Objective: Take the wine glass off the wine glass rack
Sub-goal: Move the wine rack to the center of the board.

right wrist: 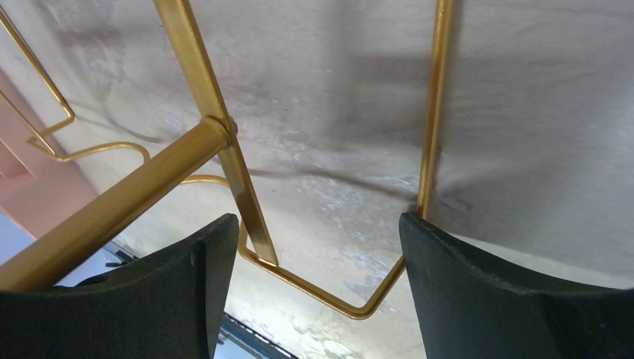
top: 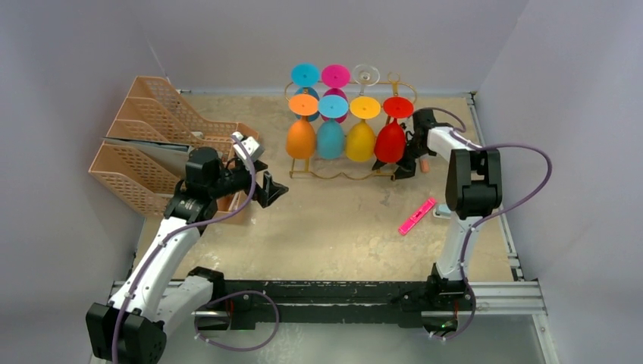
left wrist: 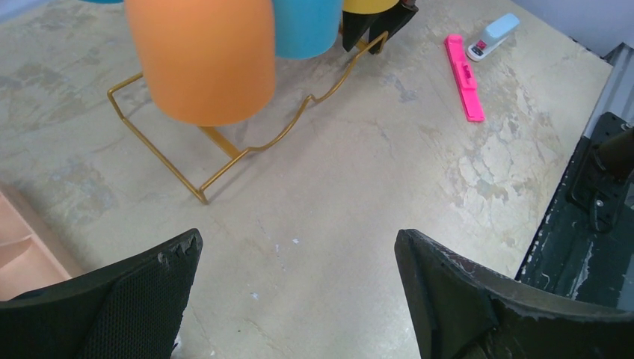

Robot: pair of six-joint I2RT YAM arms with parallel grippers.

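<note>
The wine glass rack point(right wrist: 127, 191) is standing toward 12 o'clock on the surface point(top: 326, 227), its glasses hanging bowl-down, with the red wine glass point(top: 390, 142) at its 3 o'clock end. The right hand point(right wrist: 315, 228) is hovering low at that glass's 4 o'clock side, fingers spread and grasping nothing. Its own camera is showing only gold wire and bare surface between them, so the approach seems to be the step in hand. The left hand point(left wrist: 297, 238) is hovering released at the rack's 8 o'clock, beside the peach trays point(top: 144, 171). Next, the right hand is likely needing to rise to the red bowl, close gently, then slide the foot out toward 6 o'clock without knocking the yellow glass point(top: 361, 140).
</note>
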